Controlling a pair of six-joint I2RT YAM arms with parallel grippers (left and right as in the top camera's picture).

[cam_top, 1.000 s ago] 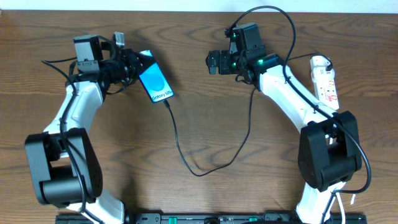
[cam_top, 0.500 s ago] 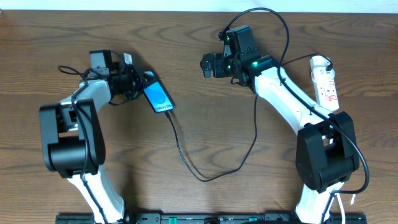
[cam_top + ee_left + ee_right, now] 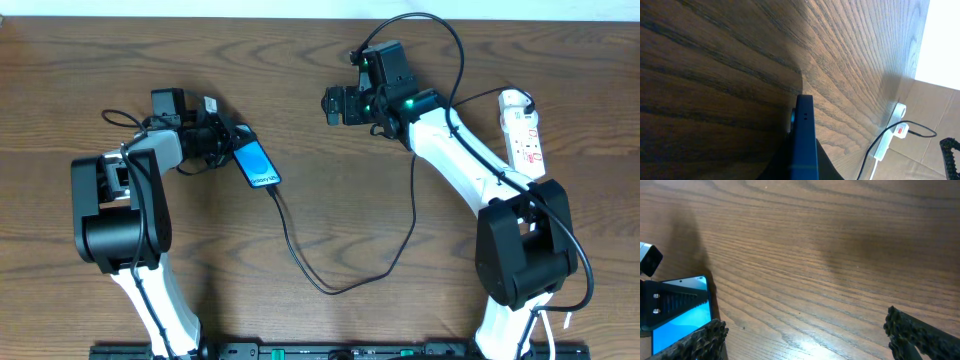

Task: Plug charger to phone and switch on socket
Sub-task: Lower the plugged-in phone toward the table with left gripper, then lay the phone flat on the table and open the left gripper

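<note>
left gripper: we see its jaws clamped on the upper-left end of the phone.
phone axis: we read it as diagonal, running from that grip down and to the right, blue screen upward.
charger: its tip meets the phone's lower-right short end, and the cable loops over the table.
right gripper: jaws wide apart, holding nothing, well apart from the phone.
socket: near the table's right edge, lying front to back.

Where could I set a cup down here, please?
The table is bare inside the cable loop, between the phone and the right arm, and in its far left corner. It is crowded by the power strip beside that arm.
</note>
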